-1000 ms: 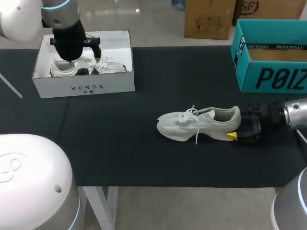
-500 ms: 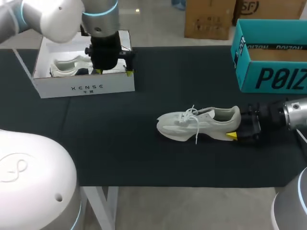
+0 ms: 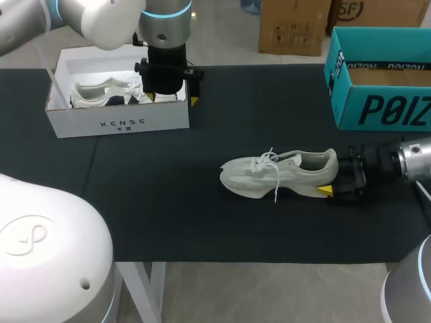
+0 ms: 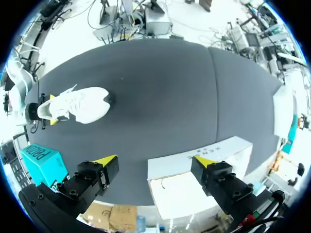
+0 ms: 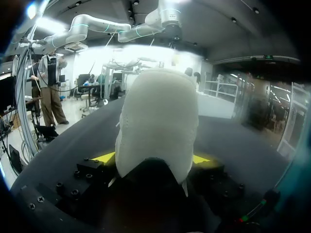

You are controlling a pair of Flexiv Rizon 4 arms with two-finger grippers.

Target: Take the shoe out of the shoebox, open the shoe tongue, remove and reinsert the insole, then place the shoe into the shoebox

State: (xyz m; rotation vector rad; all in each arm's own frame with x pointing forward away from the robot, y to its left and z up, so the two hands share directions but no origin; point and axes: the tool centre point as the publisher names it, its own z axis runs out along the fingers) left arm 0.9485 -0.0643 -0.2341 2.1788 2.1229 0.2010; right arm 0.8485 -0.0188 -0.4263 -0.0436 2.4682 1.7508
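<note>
The right jaws clamp the white sneaker's [image 3: 279, 173] heel from 3 o'clock, while the left jaws hang open over the white shoebox [image 3: 118, 124] at 11 o'clock.

We see a pale shoe [image 3: 279, 173] of soft woven cloth, with a smooth, dull sole. The table [image 3: 202, 225] wears dark, matt cloth. At ten o'clock the white box [image 3: 118, 122] looks like smooth card. At two o'clock the teal box [image 3: 377, 111] looks like card too. Our left arm [image 3: 94, 17] has a shiny white shell.
</note>
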